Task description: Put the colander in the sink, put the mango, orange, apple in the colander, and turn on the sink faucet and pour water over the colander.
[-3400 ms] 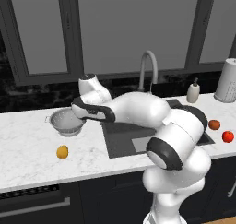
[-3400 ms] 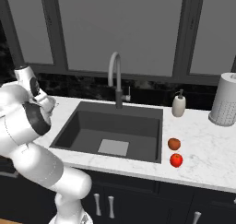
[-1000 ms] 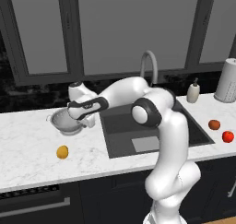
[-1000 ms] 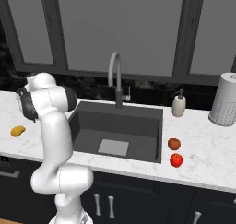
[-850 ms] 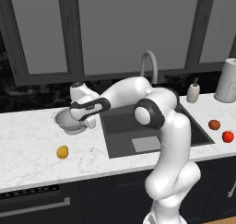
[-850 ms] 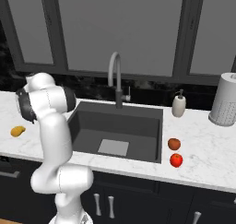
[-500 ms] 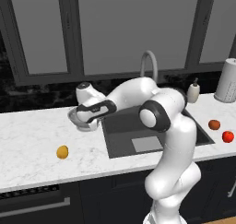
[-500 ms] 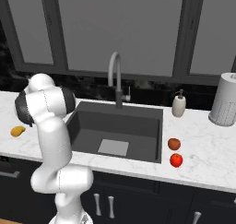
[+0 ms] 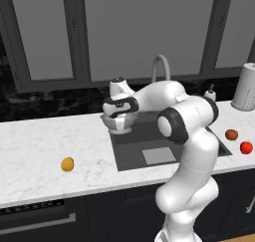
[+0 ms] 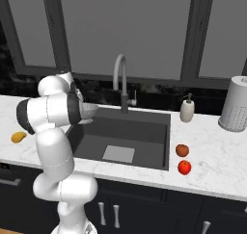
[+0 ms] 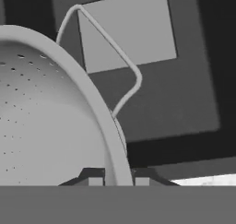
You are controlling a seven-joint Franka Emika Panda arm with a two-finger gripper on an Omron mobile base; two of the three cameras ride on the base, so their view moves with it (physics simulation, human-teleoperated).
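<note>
Jaws (image 11: 115, 179) clamp colander (image 9: 121, 122) rim; arm bent, holding it above sink (image 9: 130, 156) corner.

No text, label, brand, number or sign can be read anywhere in these views, neither on the white soap bottle (image 10: 187, 110) nor on the perforated white canister (image 10: 234, 103) standing on the marble counter (image 10: 212, 156).

Open sink (image 9: 164, 136) basin; faucet (image 9: 160, 69) stands behind.
</note>
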